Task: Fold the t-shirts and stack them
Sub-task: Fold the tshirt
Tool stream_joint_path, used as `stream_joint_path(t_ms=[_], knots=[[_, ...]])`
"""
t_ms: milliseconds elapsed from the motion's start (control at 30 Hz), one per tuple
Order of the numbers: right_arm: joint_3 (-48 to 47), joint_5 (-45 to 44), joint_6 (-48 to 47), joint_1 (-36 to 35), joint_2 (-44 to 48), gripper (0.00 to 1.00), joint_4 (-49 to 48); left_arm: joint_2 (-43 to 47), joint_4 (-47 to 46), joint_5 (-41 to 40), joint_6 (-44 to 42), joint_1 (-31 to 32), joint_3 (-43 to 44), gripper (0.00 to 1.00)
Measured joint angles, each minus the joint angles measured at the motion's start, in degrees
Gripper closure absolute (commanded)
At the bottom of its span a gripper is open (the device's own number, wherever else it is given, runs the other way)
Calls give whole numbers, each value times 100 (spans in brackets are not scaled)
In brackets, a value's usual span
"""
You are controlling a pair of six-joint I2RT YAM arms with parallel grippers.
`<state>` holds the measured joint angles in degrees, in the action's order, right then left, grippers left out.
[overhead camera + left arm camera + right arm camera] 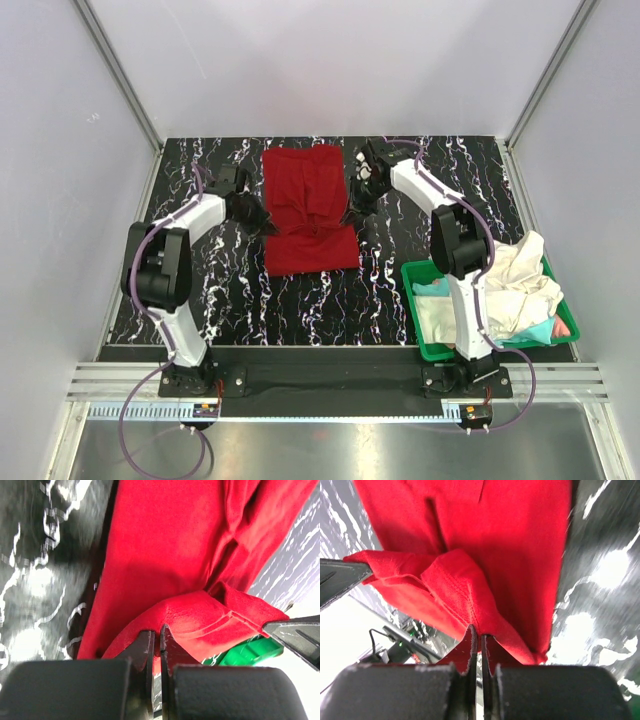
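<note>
Left of the green plastic rectangular bin [412,290]: large, soft-cloth, short-sleeved deep red t-shirt [308,205], spread on the black white-veined table [400,255], well apart from the bin.
Bin contents: crumpled cream-white t-shirt [515,285] spilling over the rim. Teal cloth [540,330] and pinkish cloth [563,327] show beneath it.
Left gripper [160,632]: clenched on the red shirt's edge farthest from the bin, with a fold of cloth [200,615] raised off the table.
Right gripper [480,632]: clamped on the bin-side edge, with cloth [450,585] bunched up at the fingertips.
Handling (judged): light, limp, not fragile. It will sag between the two grips and crease wherever it is dragged. The matte knit is unlikely to slip.
Where to hold (judged): at the seamed edges, both sides level, so the fold line runs straight.
Risk (judged): an uneven pull would skew the fold.
</note>
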<state>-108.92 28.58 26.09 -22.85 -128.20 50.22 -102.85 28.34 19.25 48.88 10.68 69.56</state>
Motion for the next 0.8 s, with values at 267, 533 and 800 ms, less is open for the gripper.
stream_joint_path(t_ms=[267, 533, 800], knots=[[-872, 9, -184, 118, -721, 100, 376, -533, -144, 168, 9, -131, 306, 100], [-1259, 107, -192, 258, -951, 100, 463, -595, -175, 243, 7, -374, 442, 100], [-1611, 221, -190, 380, -1292, 100, 507, -994, -243, 380, 7, -446, 697, 100]])
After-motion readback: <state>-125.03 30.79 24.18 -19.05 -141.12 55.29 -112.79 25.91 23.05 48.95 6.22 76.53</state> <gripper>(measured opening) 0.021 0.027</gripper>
